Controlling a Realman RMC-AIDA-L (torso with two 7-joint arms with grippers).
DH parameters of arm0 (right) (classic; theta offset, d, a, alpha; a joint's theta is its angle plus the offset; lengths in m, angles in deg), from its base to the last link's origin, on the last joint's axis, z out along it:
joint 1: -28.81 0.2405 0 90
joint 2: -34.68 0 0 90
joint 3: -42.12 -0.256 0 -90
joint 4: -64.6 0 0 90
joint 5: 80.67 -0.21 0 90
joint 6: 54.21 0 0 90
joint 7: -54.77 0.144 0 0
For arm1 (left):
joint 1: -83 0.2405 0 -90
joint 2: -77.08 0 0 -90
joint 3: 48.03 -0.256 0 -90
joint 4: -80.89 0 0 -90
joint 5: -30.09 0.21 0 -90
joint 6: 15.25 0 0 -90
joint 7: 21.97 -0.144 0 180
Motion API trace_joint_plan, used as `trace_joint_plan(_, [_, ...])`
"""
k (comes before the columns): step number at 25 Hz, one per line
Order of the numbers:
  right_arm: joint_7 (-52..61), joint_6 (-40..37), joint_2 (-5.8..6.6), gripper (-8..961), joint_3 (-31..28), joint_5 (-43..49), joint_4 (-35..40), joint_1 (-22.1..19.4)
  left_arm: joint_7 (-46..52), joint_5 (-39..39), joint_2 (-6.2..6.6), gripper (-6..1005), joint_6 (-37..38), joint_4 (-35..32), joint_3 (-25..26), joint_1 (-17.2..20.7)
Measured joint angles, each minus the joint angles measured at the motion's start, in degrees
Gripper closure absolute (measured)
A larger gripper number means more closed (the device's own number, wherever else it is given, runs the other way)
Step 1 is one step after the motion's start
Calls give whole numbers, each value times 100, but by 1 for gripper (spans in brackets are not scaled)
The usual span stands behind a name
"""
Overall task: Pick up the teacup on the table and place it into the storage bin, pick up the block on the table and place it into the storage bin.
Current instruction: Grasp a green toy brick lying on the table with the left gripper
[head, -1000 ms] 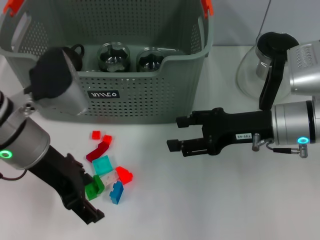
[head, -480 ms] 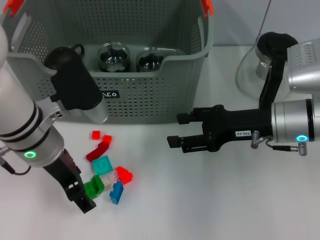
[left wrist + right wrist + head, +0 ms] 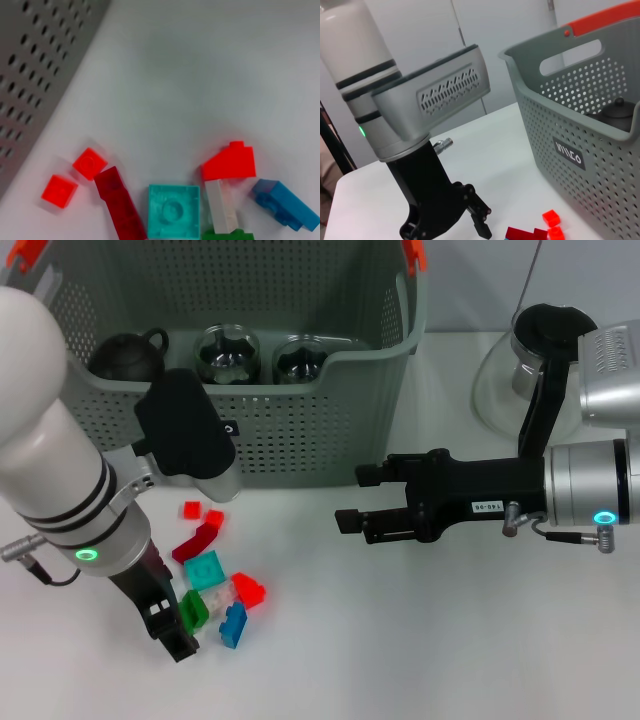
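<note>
White table (image 3: pixel 420 640) lies bare between storage bin (image 3: pixel 300 440) and right pincer (image 3: pixel 350 524).

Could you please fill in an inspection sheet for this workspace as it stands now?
Surface: white table, bare in front.
Job's things: storage bin holding a dark teapot and two glass cups; blocks loose on the table, a green block nearest the left gripper.
Clutter: glass jug beside the bin.
Grippers: left gripper at the green block; right gripper open, empty, above the table.
Cables: grey cable at the left wrist.
Surroundings: pale wall panels behind the table.
</note>
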Motion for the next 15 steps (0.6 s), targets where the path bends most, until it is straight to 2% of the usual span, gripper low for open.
trace_joint_plan(15, [-4, 0, -5, 151, -58, 0, 4, -29, -47, 36, 0, 97, -89, 111, -226, 42])
